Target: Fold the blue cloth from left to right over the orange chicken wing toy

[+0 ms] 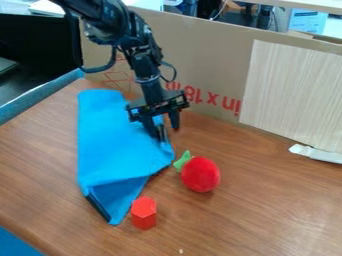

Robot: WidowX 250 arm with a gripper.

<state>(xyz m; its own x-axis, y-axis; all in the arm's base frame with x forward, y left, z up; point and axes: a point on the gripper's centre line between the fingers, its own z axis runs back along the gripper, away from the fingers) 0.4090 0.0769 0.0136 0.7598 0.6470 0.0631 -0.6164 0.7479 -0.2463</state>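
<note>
1. Worktop (274,210): wood-grain, carries everything below.
2. Cardboard wall (214,60): upright along the far side. Large red print, upside down; not transcribed. Risk: contact if the arm swings too far back.
3. Pale wood-grain panel (290,90): against the cardboard, right part; no writing seen on it.
4. Blue cloth (117,142): lies lengthwise left of centre, lower part folded over, dark strip (97,207) along its lower-left edge. Risk: a sideways drag would bunch it or open the fold, since it is thin and loose.
5. End effector (168,133): over the cloth's upper right edge, fingers apart, moderately wide; no hold on the cloth seen. Contact with the cloth: cannot tell. Risk: closing here may miss or catch only a sliver, being so near the edge.
6. Red plush fruit (200,174), green leaf (182,161) toward the cloth's right corner. Risk: rounded, could roll if the cloth pushes it.
7. Red hexagonal block (143,213): upright near the cloth's lower tip. Risk: tipping if brushed.
8. White strip (316,153): by the panel's foot.
</note>
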